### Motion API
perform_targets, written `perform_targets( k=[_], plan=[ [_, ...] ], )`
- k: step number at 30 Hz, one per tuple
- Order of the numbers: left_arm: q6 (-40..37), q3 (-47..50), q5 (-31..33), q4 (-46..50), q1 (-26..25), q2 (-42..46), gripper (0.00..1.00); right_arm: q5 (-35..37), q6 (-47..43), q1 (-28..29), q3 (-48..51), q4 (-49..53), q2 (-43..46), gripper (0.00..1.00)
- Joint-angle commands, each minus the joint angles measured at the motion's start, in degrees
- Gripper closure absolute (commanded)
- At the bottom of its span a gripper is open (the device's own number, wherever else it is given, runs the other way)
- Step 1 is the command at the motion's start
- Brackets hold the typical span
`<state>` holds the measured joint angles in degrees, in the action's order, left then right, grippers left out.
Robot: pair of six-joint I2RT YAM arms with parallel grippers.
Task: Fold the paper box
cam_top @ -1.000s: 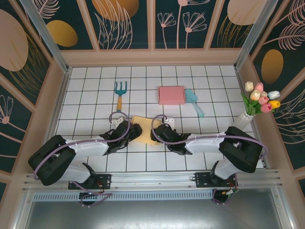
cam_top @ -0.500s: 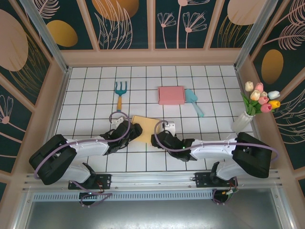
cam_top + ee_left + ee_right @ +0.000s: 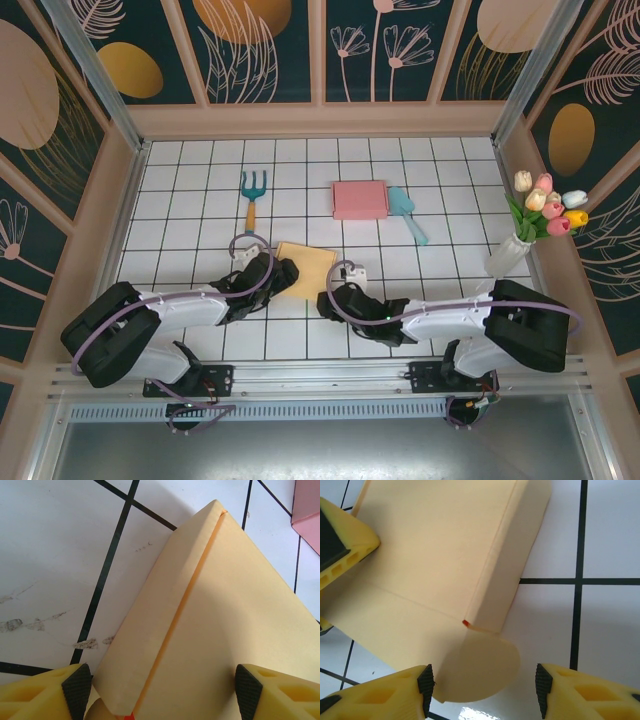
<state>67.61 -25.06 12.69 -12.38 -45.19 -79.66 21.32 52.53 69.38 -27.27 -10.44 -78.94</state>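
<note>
The paper box (image 3: pixel 310 266) is a pale yellow carton lying flat on the white tiled table, between my two grippers. In the left wrist view the box (image 3: pixel 220 610) runs away from me with a fold line along it. My left gripper (image 3: pixel 162 692) stands open, one pad beside the box's left edge and the other over its top face. In the right wrist view a raised side wall (image 3: pixel 517 565) and a round flap (image 3: pixel 475 667) show. That flap lies between the fingers of my open right gripper (image 3: pixel 485 690), clear of the right pad. A left finger (image 3: pixel 340 545) rests at the box's far side.
A pink tray (image 3: pixel 360 199) lies behind the box, with a teal scoop (image 3: pixel 407 213) to its right and a blue hand rake (image 3: pixel 252 192) to its left. A white vase of tulips (image 3: pixel 520 240) stands by the right wall.
My right gripper has drawn back toward the near edge, off the box's top to its near corner, and its jaws have narrowed. The left gripper has stayed in place.
</note>
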Motion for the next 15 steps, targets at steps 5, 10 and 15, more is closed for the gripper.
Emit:
perform_targets(
  k=[5,10,15],
  plan=[
    [0.1,0.3,1.9,4.0,0.0,-1.4,0.24,1.8,0.9,0.9,-1.3,0.3,0.7,0.41],
    [0.1,0.1,1.8,3.8,0.0,-1.9,0.24,3.0,0.8,1.6,-2.3,1.7,1.0,0.41],
    [-0.1,0.0,1.5,3.4,0.0,-2.5,0.24,2.6,0.6,1.7,-2.9,0.2,0.7,0.42]
  ],
)
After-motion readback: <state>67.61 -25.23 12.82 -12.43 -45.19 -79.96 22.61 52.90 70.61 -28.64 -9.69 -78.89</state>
